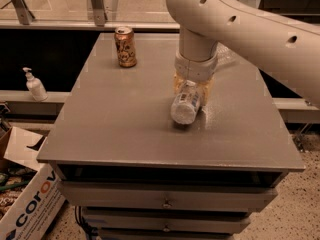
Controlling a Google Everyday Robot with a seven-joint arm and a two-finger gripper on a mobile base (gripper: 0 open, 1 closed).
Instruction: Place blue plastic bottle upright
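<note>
The blue plastic bottle point(184, 109) lies on its side near the middle of the grey table point(110, 114). One round end faces the camera, and its pale blue-and-white label shows. My gripper point(192, 91) comes down from above on the white arm, over the bottle's far half. Its yellowish fingers point(178, 84) sit against both sides of the bottle, shut on it. The far end of the bottle is hidden under the gripper.
A brown drink can point(125, 46) stands upright at the table's back left. A white pump dispenser point(35, 85) stands on a ledge to the left. A cardboard box point(30, 206) sits on the floor at the lower left. Drawers point(165, 201) are below the tabletop.
</note>
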